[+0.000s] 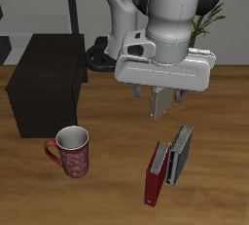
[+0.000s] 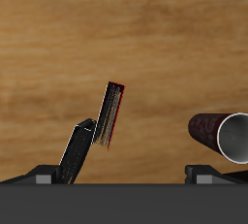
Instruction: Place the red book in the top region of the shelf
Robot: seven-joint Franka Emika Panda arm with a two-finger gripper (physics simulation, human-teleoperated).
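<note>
The claw (image 1: 162,105) hangs above the table, fingers apart, gripping nothing. At its six o'clock the red book (image 1: 154,173) stands beside a grey book (image 1: 178,154). The shelf (image 1: 44,81) sits toward nine o'clock, the mug (image 1: 71,151) at eight.

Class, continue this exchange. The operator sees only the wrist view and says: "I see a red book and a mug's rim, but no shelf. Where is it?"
Observer: The shelf stands just behind the mug, farther from the table's front edge.
Operator: How many grey books are by the red book?
Observer: One, upright, on the red book's side away from the mug.
Operator: Is the hand touching any book?
Observer: No, it hangs above them, holding nothing.
</note>
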